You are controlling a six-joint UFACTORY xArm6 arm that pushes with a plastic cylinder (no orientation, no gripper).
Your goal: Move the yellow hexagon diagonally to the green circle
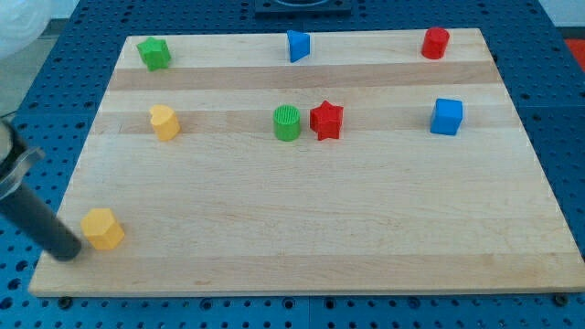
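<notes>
Camera view: my tip nearly touches yellow hexagon

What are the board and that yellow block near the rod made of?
The board looks like pale unvarnished wood: grain lines and joined planks show. The yellow hexagon seems matte plastic, solid even colour without grain, though painted wood is possible. My tip sits just to its left.

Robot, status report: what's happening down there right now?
My tip at yellow hexagon's left side, view's bottom left. Green circle up right, beside red star. Diagonal path open.
</notes>
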